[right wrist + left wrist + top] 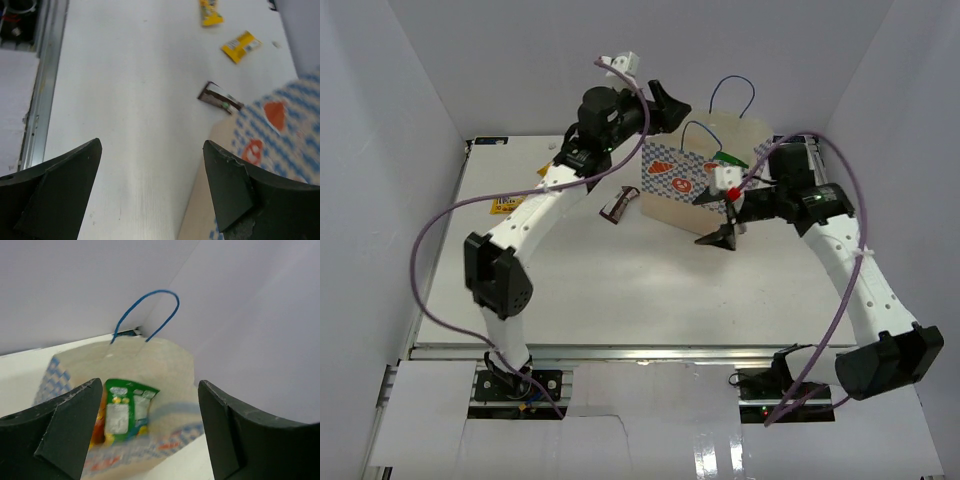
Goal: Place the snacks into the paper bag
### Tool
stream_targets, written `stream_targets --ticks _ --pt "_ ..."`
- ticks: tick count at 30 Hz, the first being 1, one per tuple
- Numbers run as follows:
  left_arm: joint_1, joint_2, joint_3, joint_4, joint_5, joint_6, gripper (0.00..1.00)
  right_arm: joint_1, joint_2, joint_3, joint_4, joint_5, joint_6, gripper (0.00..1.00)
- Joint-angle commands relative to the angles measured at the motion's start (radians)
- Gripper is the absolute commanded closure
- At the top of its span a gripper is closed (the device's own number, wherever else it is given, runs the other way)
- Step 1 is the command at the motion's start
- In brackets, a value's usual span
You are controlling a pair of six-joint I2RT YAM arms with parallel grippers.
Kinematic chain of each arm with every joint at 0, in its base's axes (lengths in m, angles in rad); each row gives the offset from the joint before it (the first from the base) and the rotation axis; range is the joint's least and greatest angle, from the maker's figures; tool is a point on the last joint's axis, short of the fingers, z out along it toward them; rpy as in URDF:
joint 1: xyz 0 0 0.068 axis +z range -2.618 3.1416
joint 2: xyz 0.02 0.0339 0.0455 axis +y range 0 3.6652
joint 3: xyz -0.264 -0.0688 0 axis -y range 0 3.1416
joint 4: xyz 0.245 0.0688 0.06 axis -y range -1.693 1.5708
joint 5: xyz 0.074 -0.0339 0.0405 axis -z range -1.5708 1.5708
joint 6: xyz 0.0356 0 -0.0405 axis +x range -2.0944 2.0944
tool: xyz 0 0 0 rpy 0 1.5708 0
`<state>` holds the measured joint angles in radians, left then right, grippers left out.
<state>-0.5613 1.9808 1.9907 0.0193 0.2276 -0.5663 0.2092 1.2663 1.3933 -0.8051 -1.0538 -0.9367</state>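
The paper bag [165,365] is seen just beneath the released left claw [150,387], a green-yellow bag [125,410] inside; the right claw [150,145], spread empty too, is best carried forward and closed across the dark brown bar wrapper [220,98] lying ahead, without snagging the bag's wall

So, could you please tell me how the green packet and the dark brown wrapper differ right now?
Place: the green packet is inside the paper bag, while the dark brown wrapper lies outside on the table, by the bag's base. Pose: the green packet stands roughly upright; the dark brown wrapper lies down. Both are small snack packets.
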Motion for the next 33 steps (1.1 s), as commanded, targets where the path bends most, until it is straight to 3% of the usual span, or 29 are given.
stream_targets --ticks 1,8,11,18,21,25,33 --pt "0.004 -0.355 -0.234 -0.013 -0.140 0.219 0.12 0.238 0.027 0.030 -0.140 0.205 -0.290 0.12" --pt "0.021 -0.865 -0.756 -0.266 -0.543 0.252 0.08 0.461 0.214 0.021 -0.065 0.521 -0.663 0.12" --pt "0.026 -1.145 -0.910 -0.444 -0.609 0.098 0.08 0.524 0.344 0.035 0.051 0.688 -0.784 0.11" --pt "0.028 -1.491 -1.125 -0.648 -0.605 -0.211 0.08 0.576 0.664 0.133 0.369 0.891 -0.843 0.09" --pt "0.028 -1.568 -1.176 -0.685 -0.579 -0.277 0.07 0.601 0.831 0.316 0.458 1.030 -0.768 0.09" --pt "0.028 -1.608 -1.193 -0.716 -0.586 -0.294 0.07 0.602 1.045 0.588 0.414 1.146 -0.714 0.10" --pt "0.028 -1.616 -1.192 -0.743 -0.585 -0.296 0.07 0.602 1.200 0.684 0.383 1.229 -0.899 0.13"
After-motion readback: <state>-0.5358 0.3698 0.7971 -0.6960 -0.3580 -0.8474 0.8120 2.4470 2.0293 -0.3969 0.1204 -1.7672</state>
